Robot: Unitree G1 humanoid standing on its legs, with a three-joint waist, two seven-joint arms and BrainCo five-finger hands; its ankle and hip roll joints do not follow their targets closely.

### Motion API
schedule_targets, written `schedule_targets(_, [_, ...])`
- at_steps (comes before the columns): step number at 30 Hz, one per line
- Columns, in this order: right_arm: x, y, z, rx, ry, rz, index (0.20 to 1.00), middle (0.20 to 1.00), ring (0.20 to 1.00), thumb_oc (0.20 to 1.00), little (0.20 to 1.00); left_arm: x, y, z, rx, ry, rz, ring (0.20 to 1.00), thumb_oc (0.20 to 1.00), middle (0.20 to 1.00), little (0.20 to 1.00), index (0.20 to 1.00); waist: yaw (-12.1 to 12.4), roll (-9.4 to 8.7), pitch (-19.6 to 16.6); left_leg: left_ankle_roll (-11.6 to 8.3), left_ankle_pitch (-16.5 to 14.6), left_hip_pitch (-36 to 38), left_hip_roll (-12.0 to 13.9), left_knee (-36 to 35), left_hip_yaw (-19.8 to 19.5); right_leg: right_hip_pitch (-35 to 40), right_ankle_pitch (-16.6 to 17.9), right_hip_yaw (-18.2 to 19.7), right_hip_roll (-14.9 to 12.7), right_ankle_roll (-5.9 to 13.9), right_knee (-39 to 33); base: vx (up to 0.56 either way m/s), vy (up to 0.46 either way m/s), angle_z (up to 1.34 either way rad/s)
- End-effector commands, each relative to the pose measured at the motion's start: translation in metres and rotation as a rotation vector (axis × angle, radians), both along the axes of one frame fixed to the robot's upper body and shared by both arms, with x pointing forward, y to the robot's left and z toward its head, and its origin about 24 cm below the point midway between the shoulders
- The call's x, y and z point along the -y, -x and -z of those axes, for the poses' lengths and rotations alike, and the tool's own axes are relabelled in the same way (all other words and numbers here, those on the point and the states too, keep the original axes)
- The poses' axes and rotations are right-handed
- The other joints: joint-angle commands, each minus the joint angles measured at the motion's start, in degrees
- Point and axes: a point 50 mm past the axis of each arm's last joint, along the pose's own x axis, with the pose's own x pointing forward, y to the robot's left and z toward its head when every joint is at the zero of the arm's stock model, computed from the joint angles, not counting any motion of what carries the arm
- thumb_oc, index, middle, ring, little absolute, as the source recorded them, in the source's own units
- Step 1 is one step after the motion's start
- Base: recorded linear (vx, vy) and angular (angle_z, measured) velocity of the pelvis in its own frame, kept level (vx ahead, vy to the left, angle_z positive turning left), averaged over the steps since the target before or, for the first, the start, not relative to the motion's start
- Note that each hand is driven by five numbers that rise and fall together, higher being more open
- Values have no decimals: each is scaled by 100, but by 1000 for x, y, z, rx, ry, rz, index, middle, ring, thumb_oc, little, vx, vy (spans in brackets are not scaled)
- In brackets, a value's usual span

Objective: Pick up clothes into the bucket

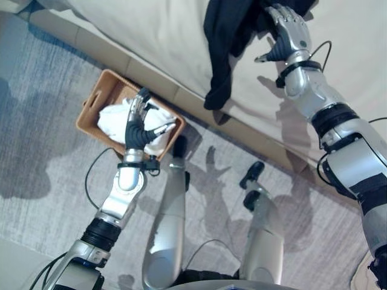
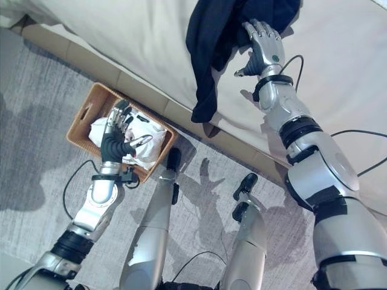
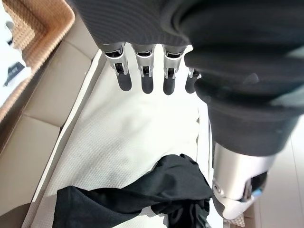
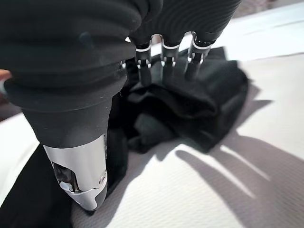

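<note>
Our right robot hand [image 1: 289, 33] hovers over the dark garment [image 2: 211, 42] on the bed [image 1: 151, 36], fingers straight, nothing gripped yet. We should curl round the bunched folds beneath it. Our left robot hand [image 2: 116, 138] hovers relaxed above the basket [image 1: 92, 112].

A black garment [image 1: 227, 36] is lying on a cream, finely textured bed [image 1: 151, 36], one end hanging over its tan edge. On the floor a woven orange-brown basket [image 1: 97, 106] is holding white cloth [image 1: 118, 118] with small black marks. The carpet [image 1: 48, 163] is showing grey streaks in lighter and darker tones. Both hands, left [image 1: 138, 124] and right [image 1: 290, 33], are showing silver fingers with dark tips, and black ribbed covers are wrapping their palms and thumbs.
</note>
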Motion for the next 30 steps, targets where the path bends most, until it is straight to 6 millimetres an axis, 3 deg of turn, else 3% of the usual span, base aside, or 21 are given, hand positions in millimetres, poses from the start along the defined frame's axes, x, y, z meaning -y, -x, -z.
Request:
schedule_targets(1, [21,10,-46,115,78,86,1000,1000,1000,1000,1000,17,13,-28,169,3,97,1000,1000,1000,1000,1000,254,160,-82,-50,37,-371,-89,-145,165,217,-496,83,-244,445,581,31,-4,11])
schedule_targets(11, [34,10,-51,113,152,183,1000,1000,1000,1000,1000,21,19,-38,212,26,117,1000,1000,1000,1000,1000,385,309,-82,-48,73,-795,-240,-49,52,-172,-652,1,-350,405,890,22,4,12])
schedule_targets(24, [28,16,-74,194,135,164,1000,1000,1000,1000,1000,25,23,-40,220,60,137,1000,1000,1000,1000,1000,436,416,-82,-12,5,-1241,-347,236,21,-653,-835,81,-471,375,1305,15,8,4])
schedule_targets(25, [25,17,-75,204,98,134,940,940,940,940,940,25,23,-39,217,63,133,1000,1000,1000,1000,1000,434,413,-82,-4,-22,-1286,-358,293,21,-681,-860,96,-482,369,1346,22,8,6])
schedule_targets(26, [23,17,-76,210,80,115,388,388,388,388,388,24,23,-39,216,64,133,1000,1000,1000,1000,1000,434,413,-82,0,-34,-1312,-367,334,22,-709,-877,105,-485,362,1374,22,8,5])
schedule_targets(27, [24,17,-76,210,79,116,200,200,200,200,200,25,23,-39,216,64,133,1000,1000,1000,1000,1000,436,411,-82,0,-37,-1317,-367,340,23,-714,-881,108,-486,362,1380,25,10,4])
schedule_targets(30, [18,18,-77,226,16,67,200,200,200,200,200,23,22,-38,210,62,130,1000,1000,1000,1000,1000,429,398,-82,8,-47,-1346,-377,373,31,-733,-882,99,-504,373,1412,0,0,0])
